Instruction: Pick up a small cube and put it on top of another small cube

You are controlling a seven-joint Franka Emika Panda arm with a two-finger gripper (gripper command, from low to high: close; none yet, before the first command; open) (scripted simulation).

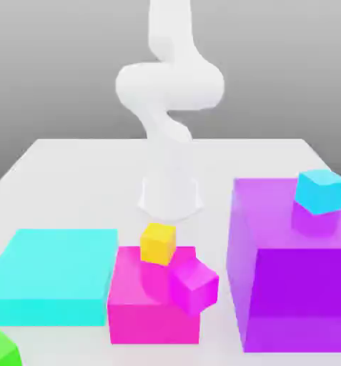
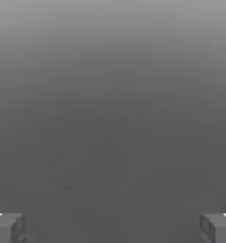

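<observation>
The small cube (image 1: 1, 349), bright green, lies on the table at the near corner on the exterior view's left, partly cut off by the frame edge. A small yellow cube (image 1: 159, 243) sits on a pink block (image 1: 151, 307). A small magenta cube (image 1: 193, 283) rests tilted against that block's corner. A small light-blue cube (image 1: 319, 190) sits on the big purple block (image 1: 294, 286). The white arm (image 1: 169, 86) rises folded at the back, far from the green cube. In the hand view my gripper (image 2: 113, 228) is open, its grey fingertips (image 2: 8, 228) far apart with only grey background between them.
A wide, flat cyan block (image 1: 55, 275) lies on the exterior view's left, just behind the green cube. The pink block stands in the middle and the tall purple block on the right. The white table (image 1: 94, 171) stretches back to the arm's base.
</observation>
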